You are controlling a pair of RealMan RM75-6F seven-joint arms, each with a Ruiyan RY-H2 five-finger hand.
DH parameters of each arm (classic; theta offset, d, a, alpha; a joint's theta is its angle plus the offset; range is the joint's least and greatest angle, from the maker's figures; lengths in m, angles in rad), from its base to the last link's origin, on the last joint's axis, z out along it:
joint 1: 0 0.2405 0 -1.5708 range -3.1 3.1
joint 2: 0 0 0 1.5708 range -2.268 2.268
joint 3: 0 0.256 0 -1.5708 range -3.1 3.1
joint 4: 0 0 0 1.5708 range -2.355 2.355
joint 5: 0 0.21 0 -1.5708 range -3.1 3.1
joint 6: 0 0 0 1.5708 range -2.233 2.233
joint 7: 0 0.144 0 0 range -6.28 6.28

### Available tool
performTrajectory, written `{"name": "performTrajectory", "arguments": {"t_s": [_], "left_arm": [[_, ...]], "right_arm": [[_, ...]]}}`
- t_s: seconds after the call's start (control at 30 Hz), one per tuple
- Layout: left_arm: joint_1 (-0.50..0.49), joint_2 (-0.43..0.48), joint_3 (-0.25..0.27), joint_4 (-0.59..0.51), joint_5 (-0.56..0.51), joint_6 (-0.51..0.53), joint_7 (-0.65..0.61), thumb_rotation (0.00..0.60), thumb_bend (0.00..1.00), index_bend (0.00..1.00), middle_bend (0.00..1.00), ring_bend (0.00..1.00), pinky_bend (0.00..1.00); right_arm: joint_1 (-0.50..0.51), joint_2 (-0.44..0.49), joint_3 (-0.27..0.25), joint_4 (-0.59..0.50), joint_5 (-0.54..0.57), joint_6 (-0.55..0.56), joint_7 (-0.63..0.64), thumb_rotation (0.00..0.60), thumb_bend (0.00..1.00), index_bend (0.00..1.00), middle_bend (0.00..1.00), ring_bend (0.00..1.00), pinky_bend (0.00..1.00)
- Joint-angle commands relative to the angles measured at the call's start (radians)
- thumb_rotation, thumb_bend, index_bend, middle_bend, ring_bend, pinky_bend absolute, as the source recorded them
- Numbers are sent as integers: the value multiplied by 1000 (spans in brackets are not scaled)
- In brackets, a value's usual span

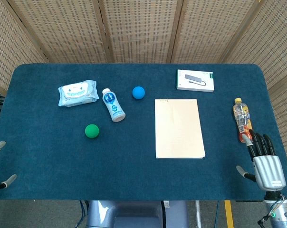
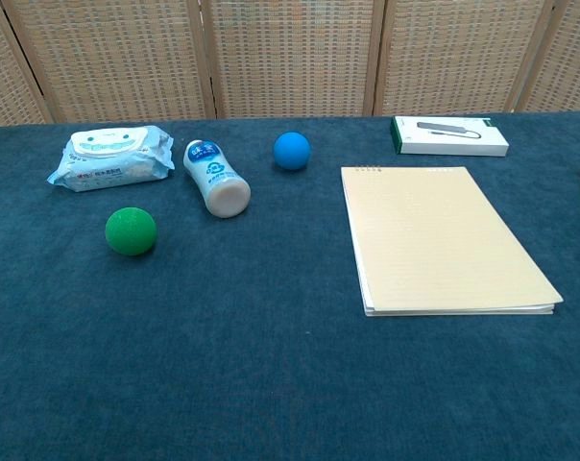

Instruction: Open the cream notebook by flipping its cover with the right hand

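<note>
— What lies on the bench (image 1: 48, 156), from your left?

— At the far left edge only the fingertips of my left robot hand (image 1: 0, 164) show, apart and holding nothing. Well away from my right robot hand lie a pack of wet wipes (image 1: 77, 93), a small white bottle (image 1: 113, 105) on its side just beside it, a green ball (image 1: 91, 130) nearer me and a blue ball (image 1: 138, 92) further back.

— And the cream notebook?

— The cream notebook (image 1: 178, 128) lies flat and closed, binding at the far edge, to the left of my right robot hand and apart from it. Behind it sits a white box (image 1: 195, 80).

— Your right robot hand?

— My right robot hand (image 1: 264, 159) is released, fingers straight and spread, at the bench's near right corner. In my view its fingertips overlap the near end of a yellow-capped drink bottle (image 1: 241, 115); whether they touch, I cannot tell.
</note>
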Motion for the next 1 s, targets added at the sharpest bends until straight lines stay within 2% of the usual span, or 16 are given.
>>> {"name": "performTrajectory", "arguments": {"t_s": [0.03,0.2,0.4,0.53,0.67,0.8,1.0], "left_arm": [[0,1,0,2,2,0,-5,600,0,0,0,0,0],[0,-2,0,0,2,-3,1,600,0,0,0,0,0],[-10,-8,-5,-10,-10,-25,26,600,0,0,0,0,0],[-15,-10,-7,-18,-21,-41,42,600,0,0,0,0,0],[-18,-11,-11,-22,-33,-52,49,600,0,0,0,0,0],[-24,-10,-13,-25,-42,-66,53,600,0,0,0,0,0],[-26,-9,-11,-27,-41,-72,54,600,0,0,0,0,0]], "right_arm": [[2,-5,-1,4,-7,-9,-2,600,0,0,0,0,0],[41,-36,-23,36,-62,-78,-17,600,0,0,0,0,0],[129,-108,-36,152,-122,-203,3,600,11,1,0,0,0],[181,-203,-32,298,-179,-213,70,600,160,61,10,0,3],[216,-277,-28,410,-190,-237,97,600,207,83,31,0,10],[237,-317,-32,457,-183,-271,92,600,218,87,32,0,10],[256,-345,-43,477,-194,-286,40,600,316,110,43,0,28]]}}
